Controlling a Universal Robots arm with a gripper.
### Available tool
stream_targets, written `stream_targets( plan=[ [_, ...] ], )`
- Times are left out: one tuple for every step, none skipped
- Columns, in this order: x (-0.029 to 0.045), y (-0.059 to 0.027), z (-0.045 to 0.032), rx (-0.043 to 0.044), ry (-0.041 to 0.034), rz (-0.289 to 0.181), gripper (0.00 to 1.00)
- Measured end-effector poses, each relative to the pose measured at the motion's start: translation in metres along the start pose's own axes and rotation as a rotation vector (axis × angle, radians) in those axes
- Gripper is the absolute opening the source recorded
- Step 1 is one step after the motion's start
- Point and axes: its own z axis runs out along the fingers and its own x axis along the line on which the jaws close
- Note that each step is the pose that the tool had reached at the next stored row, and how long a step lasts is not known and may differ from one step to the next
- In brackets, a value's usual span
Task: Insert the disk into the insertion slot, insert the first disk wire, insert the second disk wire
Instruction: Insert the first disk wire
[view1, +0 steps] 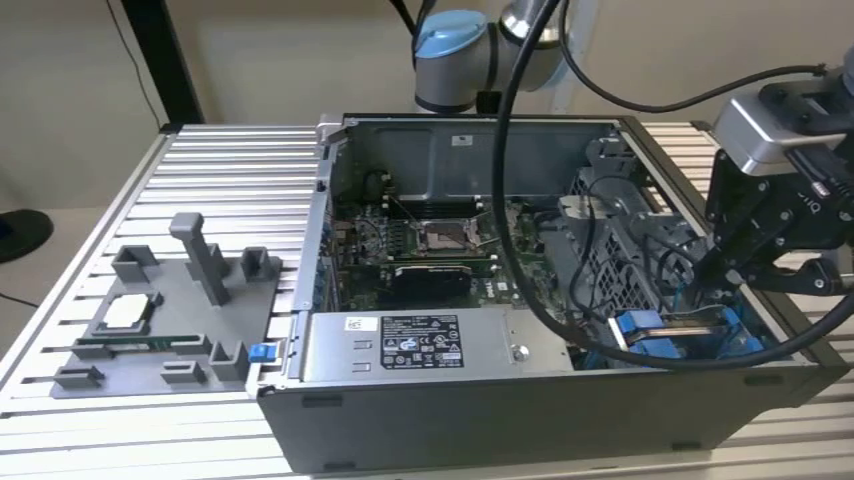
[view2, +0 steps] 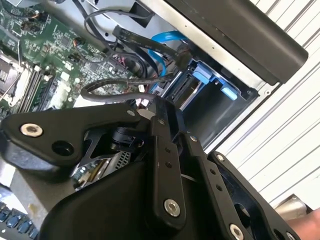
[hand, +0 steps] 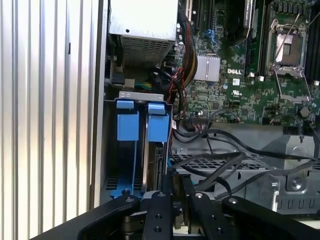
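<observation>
Here, black hand (view1: 703, 287) — over boxy (blue-railed) slot (hand: 125, 150).

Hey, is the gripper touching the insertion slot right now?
Cannot tell. In the first wrist view the gripper overlaps the open end of the insertion slot, but neither contact nor a gap shows plainly there.

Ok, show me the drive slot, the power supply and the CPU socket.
Slot (hand: 141, 95), first wrist view, its grey metal rim.
Power supply (view1: 418, 342), exterior view, its sticker.
CPU socket (hand: 289, 52), first wrist view, its middle.
</observation>
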Motion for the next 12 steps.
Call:
stream_targets(
  plan=[
    [0.0008, -0.0013, 0.0011, 0.0000, 0.0004, 0.000, 0.00],
    [0.0017, -0.0025, 0.0023, -0.0001, 0.0007, 0.000, 0.00],
    [0.0025, -0.0035, 0.0035, -0.0001, 0.0009, 0.000, 0.00],
    [0.0032, -0.0043, 0.0048, -0.0001, 0.0014, 0.000, 0.00],
    [0.0039, -0.0049, 0.0060, -0.0002, 0.0021, 0.000, 0.00],
    [0.0046, -0.0054, 0.0075, -0.0002, 0.0028, 0.000, 0.00],
    [0.0052, -0.0059, 0.0090, -0.0002, 0.0033, -0.001, 0.00],
    [0.0056, -0.0064, 0.0107, -0.0002, 0.0038, -0.001, 0.00],
    [0.0059, -0.0073, 0.0125, -0.0002, 0.0045, -0.001, 0.00],
    [0.0062, -0.0081, 0.0143, -0.0003, 0.0055, -0.001, 0.00],
    [0.0065, -0.0089, 0.0160, -0.0002, 0.0067, -0.001, 0.00],
    [0.0068, -0.0096, 0.0177, -0.0002, 0.0082, -0.001, 0.00]
  ],
)
